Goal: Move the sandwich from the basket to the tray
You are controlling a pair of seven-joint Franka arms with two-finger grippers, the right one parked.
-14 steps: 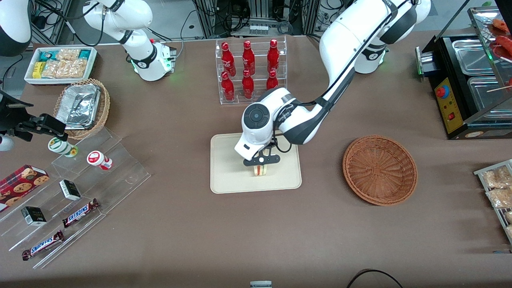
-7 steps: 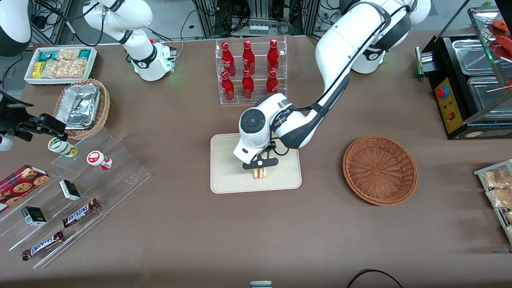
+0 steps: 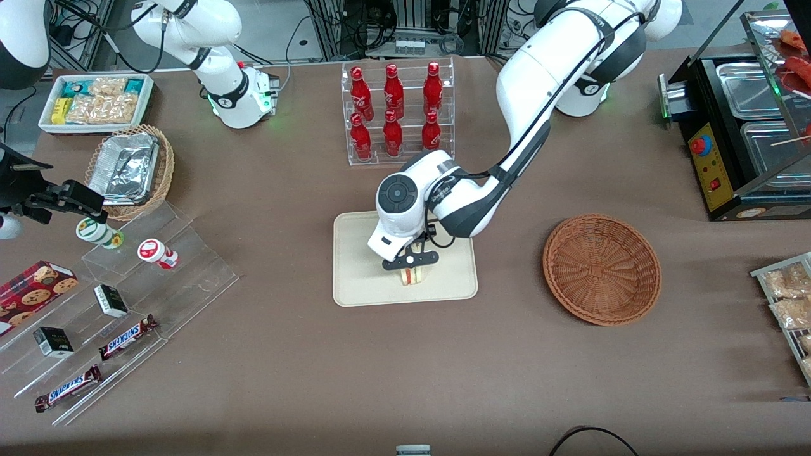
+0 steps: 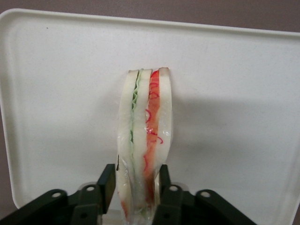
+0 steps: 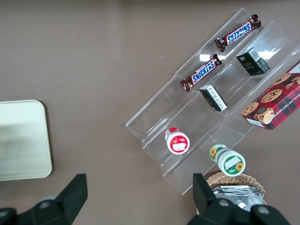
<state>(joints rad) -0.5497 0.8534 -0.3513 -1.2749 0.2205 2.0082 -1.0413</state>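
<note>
Brown cloth covers the long table [image 3: 393,367], and near its middle lies the beige tray [image 3: 361,278], nearer the front camera than a clear rack of red bottles [image 3: 396,111]. Over the tray hangs the gripper [image 3: 410,265] of the working arm, pointing down, its two black fingers [image 4: 107,183] opening beside the sandwich's two flat sides to let it go. The sandwich stands on edge with its green and red filling layers showing along the exposed edge, and it sits directly above the tray's pale floor; whether its lower edge touches the tray cannot be told. In the front view only a small striped part of the sandwich shows just under the gripper. The round reddish-brown basket [image 3: 602,269] sits well apart from the tray, toward the working arm's end of the table, with nothing in it. Toward the parked arm's end stand clear stepped shelves [image 3: 127,297] with snack bars and small cups.
</note>
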